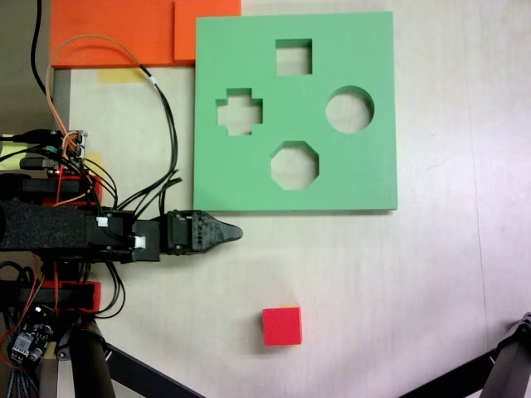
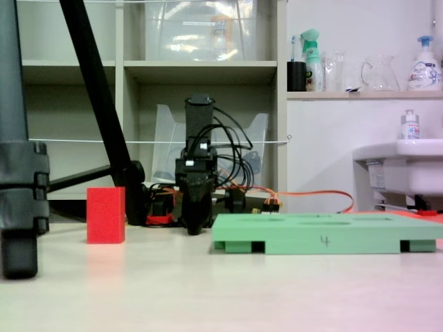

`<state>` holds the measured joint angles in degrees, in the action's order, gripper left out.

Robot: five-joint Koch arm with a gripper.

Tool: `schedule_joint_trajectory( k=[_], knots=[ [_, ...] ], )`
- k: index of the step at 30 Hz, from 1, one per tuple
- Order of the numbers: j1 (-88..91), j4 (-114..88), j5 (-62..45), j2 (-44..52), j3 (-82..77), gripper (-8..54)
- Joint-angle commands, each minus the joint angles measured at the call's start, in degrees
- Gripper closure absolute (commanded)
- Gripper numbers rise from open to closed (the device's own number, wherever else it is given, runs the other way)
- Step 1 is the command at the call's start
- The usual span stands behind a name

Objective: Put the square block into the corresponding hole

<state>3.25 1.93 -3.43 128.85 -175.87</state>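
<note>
Gripper (image 1: 236,233) between red block (image 1: 281,325) and green board (image 1: 373,178)

Looks like a lab or workroom: open shelving (image 2: 201,66) behind the table (image 2: 221,290), a white sink (image 2: 401,166) right of that shelving, spray bottles (image 2: 313,59) on a ledge above.

A bright red, plain-faced square block (image 1: 282,325) is seen at lower centre of a fixed view on a pale beige table (image 1: 431,274). The board (image 1: 348,182) at upper centre is coloured green; orange slabs (image 1: 116,33) are shown upper left. The gripper (image 1: 235,233) is black.
</note>
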Motion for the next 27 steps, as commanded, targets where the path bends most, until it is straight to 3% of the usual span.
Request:
schedule_joint_trajectory(
  k=[1, 8, 9, 11, 13, 15, 18, 23, 27],
  knots=[
    [4.0, -1.3, 0.0, 4.0, -3.7, 11.6],
    [3.7, -1.3, 0.8, 4.0, -3.7, 11.3],
    [3.6, -0.4, 6.6, 4.0, -3.8, 10.7],
    [4.3, 7.7, 31.8, 4.0, -2.6, 11.9],
    [2.2, 6.9, 43.6, 4.0, 4.4, 14.4],
    [-1.1, -9.9, 58.9, 4.0, 18.0, 15.9],
    [-4.8, -42.2, 70.2, 3.6, 39.8, 16.3],
    [-9.9, -75.8, 75.6, 2.3, 63.6, 17.4],
    [-13.8, -90.4, 75.6, -3.6, 76.6, 17.9]
  ],
)
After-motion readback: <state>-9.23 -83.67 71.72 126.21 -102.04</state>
